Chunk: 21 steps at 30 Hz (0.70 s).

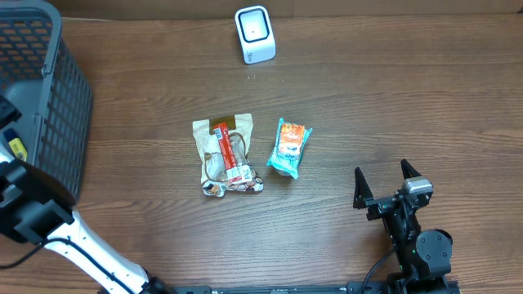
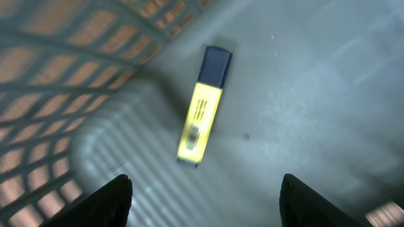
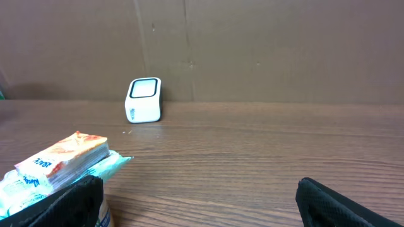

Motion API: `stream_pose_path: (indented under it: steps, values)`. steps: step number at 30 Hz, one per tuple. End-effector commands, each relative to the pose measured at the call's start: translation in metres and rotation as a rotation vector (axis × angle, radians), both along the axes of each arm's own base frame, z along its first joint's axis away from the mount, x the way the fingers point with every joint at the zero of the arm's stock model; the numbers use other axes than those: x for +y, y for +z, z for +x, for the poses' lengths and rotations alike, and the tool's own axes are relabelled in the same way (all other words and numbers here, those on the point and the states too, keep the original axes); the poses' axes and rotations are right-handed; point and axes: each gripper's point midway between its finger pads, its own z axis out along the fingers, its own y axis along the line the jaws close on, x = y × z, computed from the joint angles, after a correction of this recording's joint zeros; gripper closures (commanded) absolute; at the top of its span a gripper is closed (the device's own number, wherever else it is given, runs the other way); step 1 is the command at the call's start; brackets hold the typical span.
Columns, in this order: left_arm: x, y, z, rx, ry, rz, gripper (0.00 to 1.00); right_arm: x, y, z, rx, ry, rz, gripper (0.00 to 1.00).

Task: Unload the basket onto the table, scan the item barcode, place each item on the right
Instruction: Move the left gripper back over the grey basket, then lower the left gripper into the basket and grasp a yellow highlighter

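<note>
A yellow marker-shaped item with a dark blue cap (image 2: 201, 110) lies on the grey floor of the basket (image 2: 63, 50); in the overhead view only a scrap of that yellow item (image 1: 16, 149) shows. My left gripper (image 2: 205, 178) hangs just above it inside the basket, open, with nothing between its fingers. The white scanner (image 1: 255, 34) stands at the table's far edge, also visible as the scanner (image 3: 144, 99) in the right wrist view. My right gripper (image 1: 382, 169) rests open at the lower right, empty; the right wrist view shows that gripper (image 3: 199, 183) over the wood, with the teal-and-orange packet at the lower left.
A brown packet with a red label (image 1: 226, 155) and a teal-and-orange packet (image 1: 290, 147) lie mid-table. The teal packet (image 3: 63, 161) is close to my right gripper's left finger. The grey mesh basket (image 1: 49, 98) fills the far left corner.
</note>
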Motion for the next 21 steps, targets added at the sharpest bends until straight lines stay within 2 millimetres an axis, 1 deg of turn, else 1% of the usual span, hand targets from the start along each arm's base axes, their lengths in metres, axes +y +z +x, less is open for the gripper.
stream_pose_path:
  steps: [1, 4, 11, 16, 21]
  values:
    - [0.003, -0.028, 0.005, 0.033, -0.039, -0.029, 0.36, 0.000, -0.003, 0.001, 0.005, -0.001, 0.007, 0.00]
    - [0.006, -0.047, 0.008, 0.049, -0.040, -0.043, 0.36, 0.000, -0.003, 0.001, 0.005, -0.001, 0.007, 0.00]
    - [0.008, -0.090, 0.008, 0.106, -0.036, -0.082, 0.36, 0.000, -0.003, 0.001, 0.005, -0.001, 0.007, 0.00]
    - [0.008, -0.110, 0.009, 0.124, -0.034, -0.099, 0.37, 0.000, -0.003, 0.001, 0.005, -0.001, 0.007, 0.00]
    - [0.004, -0.124, 0.009, 0.129, -0.039, -0.131, 0.41, 0.000, -0.003, 0.001, 0.005, -0.001, 0.007, 0.00]
